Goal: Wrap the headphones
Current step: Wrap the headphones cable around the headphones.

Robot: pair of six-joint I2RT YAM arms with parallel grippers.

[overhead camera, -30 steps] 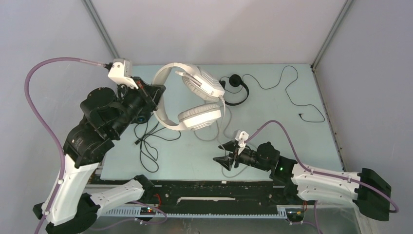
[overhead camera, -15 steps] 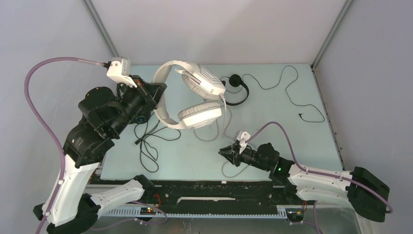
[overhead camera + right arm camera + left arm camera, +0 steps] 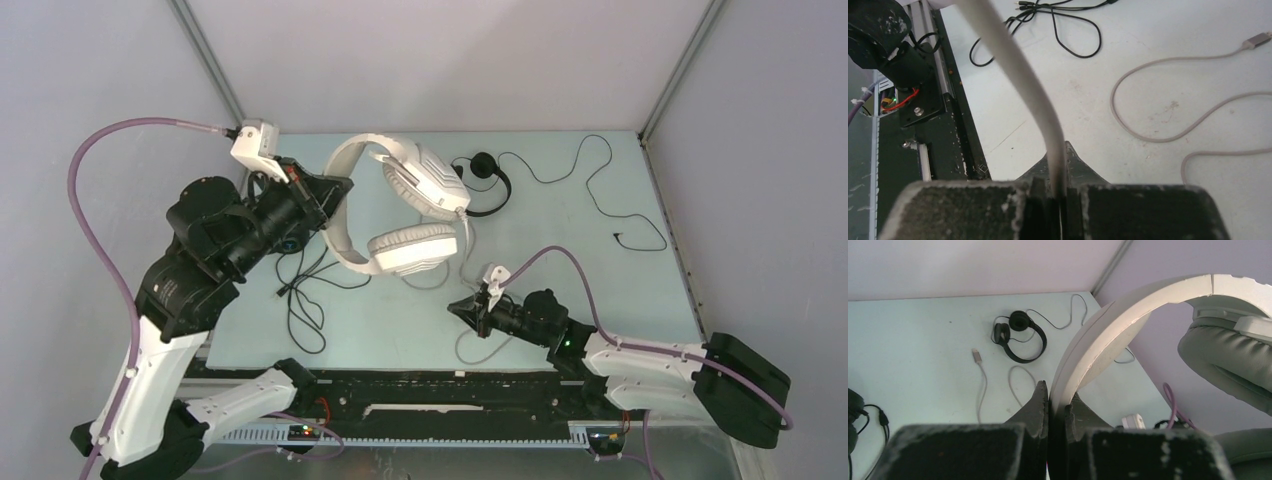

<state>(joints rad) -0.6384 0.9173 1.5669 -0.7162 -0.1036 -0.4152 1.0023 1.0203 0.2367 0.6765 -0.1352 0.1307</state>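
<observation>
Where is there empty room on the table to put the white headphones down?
Barest: the table stretch between the small black headset, its thin cable and the right gripper pinching the grey cable. Crowded: black cable tangle near the left gripper holding the white headphones.

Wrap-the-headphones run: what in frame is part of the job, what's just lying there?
In the job now:
- white headset, headband clamped in the left gripper
- grey cable, pinched in the right gripper

Lying about, untouched:
- small black headset, far side of the table
- black cable, loose at the table's left

Both are headphone gear too, probably wrapped later.
</observation>
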